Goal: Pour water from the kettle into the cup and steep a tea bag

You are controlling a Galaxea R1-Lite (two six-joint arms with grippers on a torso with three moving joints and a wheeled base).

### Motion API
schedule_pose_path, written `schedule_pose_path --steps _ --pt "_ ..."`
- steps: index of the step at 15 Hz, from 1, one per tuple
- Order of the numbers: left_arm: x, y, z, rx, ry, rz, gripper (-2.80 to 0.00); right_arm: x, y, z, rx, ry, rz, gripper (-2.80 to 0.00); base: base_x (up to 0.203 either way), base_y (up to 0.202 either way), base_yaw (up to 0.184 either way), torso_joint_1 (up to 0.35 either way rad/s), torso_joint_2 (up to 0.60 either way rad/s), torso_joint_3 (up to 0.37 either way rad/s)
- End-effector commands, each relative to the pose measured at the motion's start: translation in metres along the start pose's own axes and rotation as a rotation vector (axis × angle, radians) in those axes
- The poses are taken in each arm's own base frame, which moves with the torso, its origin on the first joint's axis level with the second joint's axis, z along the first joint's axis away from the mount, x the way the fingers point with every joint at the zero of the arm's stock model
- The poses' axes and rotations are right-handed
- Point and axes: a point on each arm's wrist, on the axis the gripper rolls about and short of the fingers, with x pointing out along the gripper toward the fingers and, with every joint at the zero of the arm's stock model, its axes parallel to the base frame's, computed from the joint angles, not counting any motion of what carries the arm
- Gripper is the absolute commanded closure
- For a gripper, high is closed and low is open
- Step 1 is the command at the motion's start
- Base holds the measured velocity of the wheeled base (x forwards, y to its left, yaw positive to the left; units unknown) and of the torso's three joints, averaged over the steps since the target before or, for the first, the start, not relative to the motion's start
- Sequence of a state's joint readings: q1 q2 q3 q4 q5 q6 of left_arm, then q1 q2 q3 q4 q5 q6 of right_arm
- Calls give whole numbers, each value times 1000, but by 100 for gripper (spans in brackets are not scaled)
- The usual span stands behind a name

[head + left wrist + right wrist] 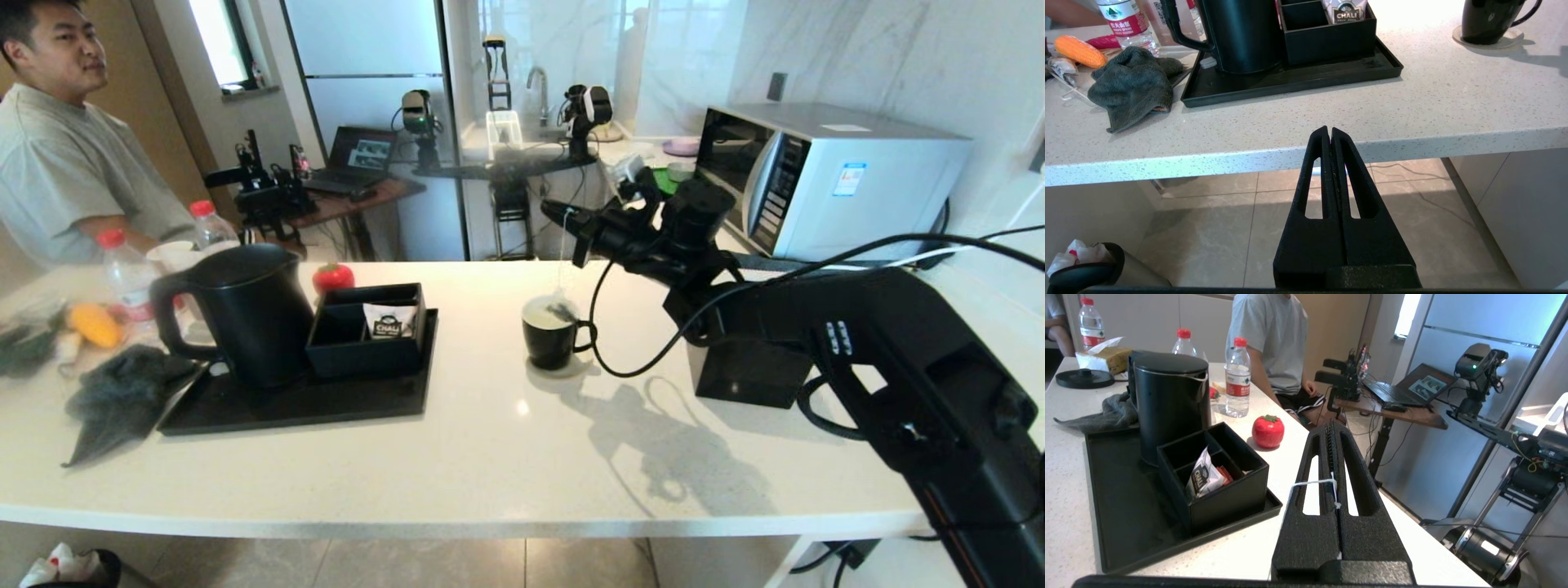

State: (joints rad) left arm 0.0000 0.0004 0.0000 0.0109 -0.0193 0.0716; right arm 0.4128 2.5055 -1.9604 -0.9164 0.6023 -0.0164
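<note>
The black cup [551, 335] stands on a coaster mid-counter, its white inside showing. My right gripper [547, 207] hovers above it, shut on the thin white string [1310, 483], which loops over one finger. The string hangs down to the tea bag [561, 310], a pale pouch with dark contents at the cup's mouth. The tall black kettle [245, 322] stands on the black tray [326, 404] to the left, away from both grippers. My left gripper [1329, 130] is shut and empty, out past the counter's front edge, and the head view does not show it.
A black divided box [367, 331] on the tray holds a CHALI sachet [389, 321]. A grey cloth [122, 392], a water bottle [122, 273], a corn cob [94, 324] and a red tomato [333, 276] lie left. A microwave [824, 175] and a black cube box [747, 371] stand right. A person sits far left.
</note>
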Motion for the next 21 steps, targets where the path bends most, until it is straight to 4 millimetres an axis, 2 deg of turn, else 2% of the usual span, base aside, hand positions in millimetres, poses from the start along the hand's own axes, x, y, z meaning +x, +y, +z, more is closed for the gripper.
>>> schedule_pose_path --steps 1,15,19,21 --pt "0 0 0 0 -1 -1 0 0 1 -14 9 11 4 0 0 0 0 0 0 0" --pt "0 0 0 0 -1 -1 0 -8 7 -84 45 66 4 0 0 0 0 0 0 0" --pt "0 0 0 0 -1 -1 0 -8 7 -84 44 66 2 0 0 0 0 0 0 0" --pt "0 0 0 0 -1 -1 0 -7 5 -74 32 49 -2 0 0 0 0 0 0 0"
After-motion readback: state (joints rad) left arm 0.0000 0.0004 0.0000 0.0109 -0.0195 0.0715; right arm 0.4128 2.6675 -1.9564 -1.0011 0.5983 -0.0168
